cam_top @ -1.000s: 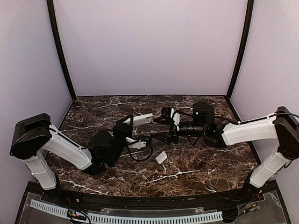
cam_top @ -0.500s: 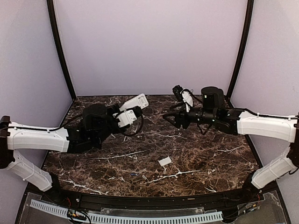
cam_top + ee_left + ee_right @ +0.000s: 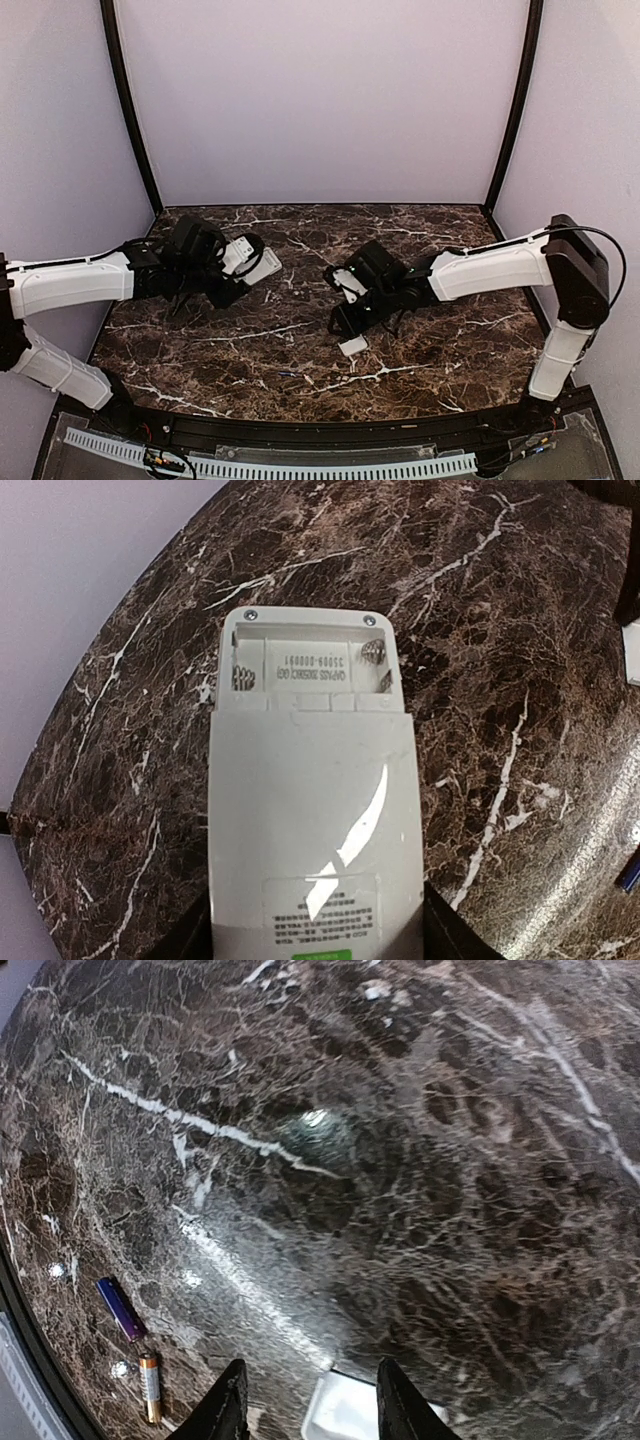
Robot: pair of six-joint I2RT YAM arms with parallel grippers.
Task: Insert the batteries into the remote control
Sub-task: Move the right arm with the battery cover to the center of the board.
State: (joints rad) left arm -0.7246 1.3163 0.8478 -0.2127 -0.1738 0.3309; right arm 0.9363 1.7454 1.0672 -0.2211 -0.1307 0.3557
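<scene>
Left gripper (image 3: 315,948) clenches the small white rectangular plastic remote control (image 3: 310,810) above the dark marble table (image 3: 450,1110), back up, bay empty. Right gripper (image 3: 312,1405) is closing and empty over the flat white plastic cover (image 3: 345,1415). Loading not started; next probably lower the right gripper to the white cover.

The surface (image 3: 400,1110) is looking like polished dark marble with white veins and is reflecting light. The remote control (image 3: 310,820) is showing smooth white plastic with a slight gloss; its coiled springs (image 3: 243,678) are looking like bare metal.
</scene>
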